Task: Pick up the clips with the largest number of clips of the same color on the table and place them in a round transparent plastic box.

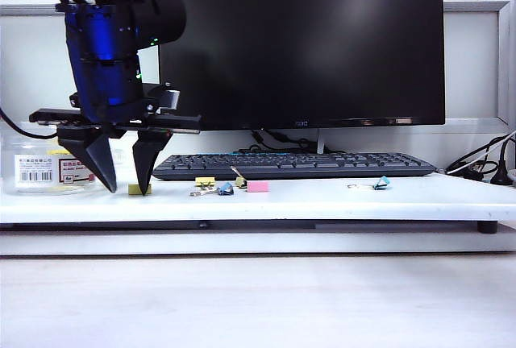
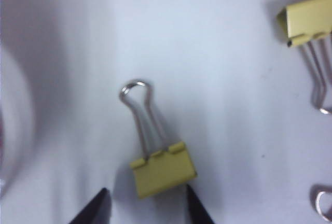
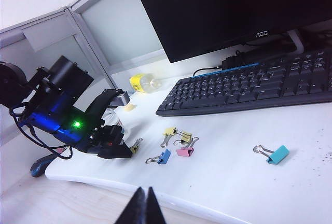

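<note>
Straddling a small yellow clip — silver wire handles — left tool; right tool pinched together.

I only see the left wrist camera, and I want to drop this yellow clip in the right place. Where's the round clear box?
Observer: The round transparent plastic box stands on the table right beside the left gripper, at the exterior view's left edge.
Operator: Is my other gripper in the way?
Observer: No. The right gripper is shut, near the table's front edge, far from the left gripper.
Operator: Any clips I can't see?
Observer: Yes, a light blue binder clip lies alone in front of the keyboard.
</note>
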Available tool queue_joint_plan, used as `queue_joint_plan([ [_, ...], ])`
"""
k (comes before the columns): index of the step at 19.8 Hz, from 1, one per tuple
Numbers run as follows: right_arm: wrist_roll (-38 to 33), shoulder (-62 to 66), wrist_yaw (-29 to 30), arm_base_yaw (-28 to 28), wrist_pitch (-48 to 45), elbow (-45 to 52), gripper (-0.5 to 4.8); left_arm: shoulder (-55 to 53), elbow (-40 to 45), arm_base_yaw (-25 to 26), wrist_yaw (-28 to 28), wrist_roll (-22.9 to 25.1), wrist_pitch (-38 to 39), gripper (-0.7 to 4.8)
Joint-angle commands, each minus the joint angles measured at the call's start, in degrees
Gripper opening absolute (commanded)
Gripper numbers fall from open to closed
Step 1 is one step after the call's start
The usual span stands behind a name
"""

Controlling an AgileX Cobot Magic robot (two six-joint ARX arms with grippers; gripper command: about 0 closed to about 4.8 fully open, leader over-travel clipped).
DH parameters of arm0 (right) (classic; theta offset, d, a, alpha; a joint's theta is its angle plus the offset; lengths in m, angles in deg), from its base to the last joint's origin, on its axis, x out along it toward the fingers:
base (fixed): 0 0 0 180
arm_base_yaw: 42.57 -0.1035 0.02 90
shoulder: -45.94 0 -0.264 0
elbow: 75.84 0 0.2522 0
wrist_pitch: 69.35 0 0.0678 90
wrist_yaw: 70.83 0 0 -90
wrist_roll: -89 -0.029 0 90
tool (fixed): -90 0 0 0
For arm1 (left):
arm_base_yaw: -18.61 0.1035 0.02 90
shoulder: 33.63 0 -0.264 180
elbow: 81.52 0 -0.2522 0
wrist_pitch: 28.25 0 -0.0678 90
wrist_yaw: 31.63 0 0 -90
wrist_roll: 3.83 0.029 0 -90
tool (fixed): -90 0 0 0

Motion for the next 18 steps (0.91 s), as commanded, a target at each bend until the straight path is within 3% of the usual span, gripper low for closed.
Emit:
queue_joint_plan([
  [1, 0.0, 0.0, -0.1, 0.0, -1.0, -0.2, -0.06, -0.9, 0.8, 0.1, 0.8, 0.2, 3.7, 1.85],
  [2, 0.0, 0.0, -0.1, 0.0, -1.0, -0.2, -0.06, -0.9, 0.8, 0.1, 0.9, -0.1, 3.7, 2.40],
  [3, 0.0, 0.0, -0.1, 0.0, -1.0, -0.2, -0.06, -0.9, 0.8, 0.1, 0.9, -1.6, 3.8, 2.50],
  [11, 0.0, 0.0, -0.5, 0.0, -1.2, -0.2, -0.06, -1.2, 0.8, -4.1, -1.0, -15.5, 1.6, 2.45],
  [18, -0.1, 0.0, -0.3, -0.1, -2.6, -0.2, -0.06, -2.2, 0.9, -4.3, -3.8, -19.4, 1.3, 2.45],
])
